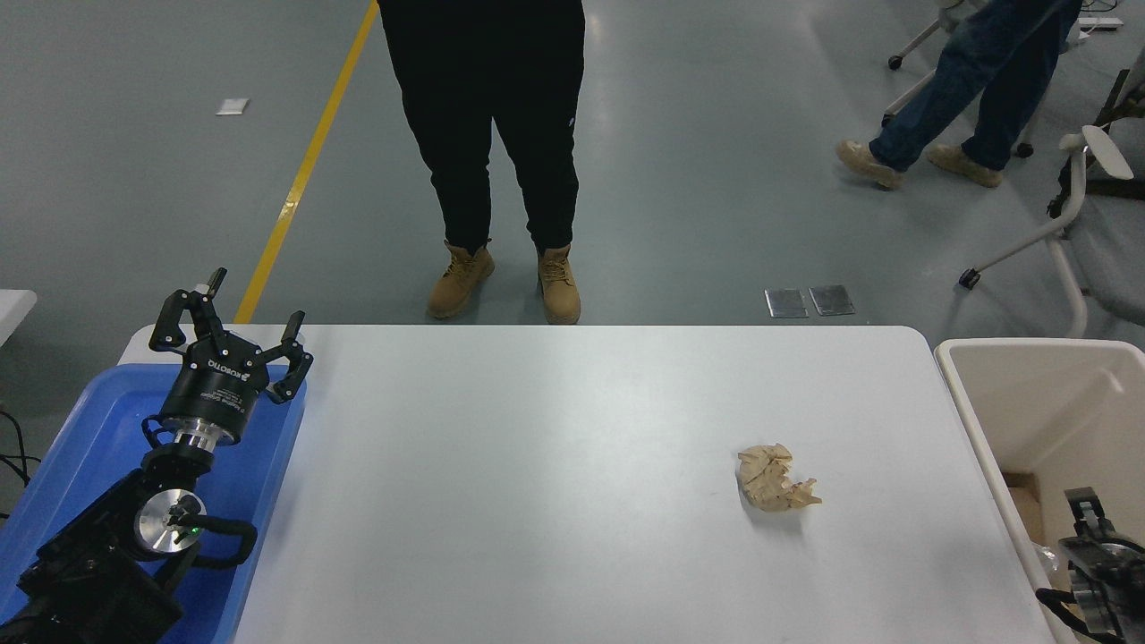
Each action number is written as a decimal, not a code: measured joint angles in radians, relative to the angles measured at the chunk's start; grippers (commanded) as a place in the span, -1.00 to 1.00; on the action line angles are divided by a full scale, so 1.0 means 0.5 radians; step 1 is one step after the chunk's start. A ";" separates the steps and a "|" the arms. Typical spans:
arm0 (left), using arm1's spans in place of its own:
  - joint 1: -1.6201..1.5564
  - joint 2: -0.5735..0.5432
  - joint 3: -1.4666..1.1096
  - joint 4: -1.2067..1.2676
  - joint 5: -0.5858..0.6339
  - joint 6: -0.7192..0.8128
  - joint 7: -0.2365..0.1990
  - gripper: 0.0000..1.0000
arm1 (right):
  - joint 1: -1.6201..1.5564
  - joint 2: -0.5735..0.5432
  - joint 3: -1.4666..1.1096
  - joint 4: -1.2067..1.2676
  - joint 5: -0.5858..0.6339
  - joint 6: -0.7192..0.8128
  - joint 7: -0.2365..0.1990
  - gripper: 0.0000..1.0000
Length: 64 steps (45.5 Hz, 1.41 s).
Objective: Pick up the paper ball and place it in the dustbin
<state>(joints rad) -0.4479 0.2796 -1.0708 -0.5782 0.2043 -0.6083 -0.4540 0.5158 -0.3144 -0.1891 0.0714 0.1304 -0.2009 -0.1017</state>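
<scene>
The tan-brown paper ball (pixel 771 479) lies on the white table (pixel 537 465), right of the middle. The cream-white dustbin (pixel 984 420) stands off the table's right edge, with some brown paper inside at its bottom. My right gripper (pixel 1096 550) shows only partly at the lower right corner, over the dustbin and apart from the paper ball; its state is unclear. My left gripper (pixel 234 315) is parked at the lower left over the blue tray, open and empty.
A shallow blue tray (pixel 89 429) sits at the table's left end under the left arm. A person in black trousers and tan boots (pixel 501 277) stands at the far edge. Another person (pixel 957 98) walks at the top right near white chairs (pixel 1073 215).
</scene>
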 measured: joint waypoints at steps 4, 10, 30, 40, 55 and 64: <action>0.000 0.000 0.000 0.000 0.000 0.000 0.000 0.97 | 0.006 0.002 0.000 0.001 0.000 0.000 0.001 1.00; 0.000 0.000 0.000 0.000 0.000 0.000 0.000 0.97 | 0.013 0.003 -0.001 0.001 0.000 0.002 0.002 1.00; 0.000 0.000 0.000 0.000 0.000 0.000 0.000 0.97 | 0.119 -0.019 -0.045 0.020 -0.014 0.020 0.004 1.00; 0.000 0.000 0.000 0.000 0.000 0.000 0.000 0.97 | 0.303 -0.089 -0.228 0.093 -0.029 0.031 0.004 1.00; 0.000 -0.001 0.000 -0.001 0.000 -0.002 0.001 0.97 | 0.811 -0.320 -0.738 0.518 -0.031 0.053 0.004 1.00; 0.000 -0.001 0.000 -0.001 0.000 -0.002 0.003 0.97 | 1.246 -0.499 -1.048 0.949 -0.029 0.087 0.004 1.00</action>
<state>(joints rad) -0.4480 0.2792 -1.0707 -0.5785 0.2042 -0.6092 -0.4523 1.1387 -0.5639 -0.7132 0.5457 0.1160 -0.1573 -0.0997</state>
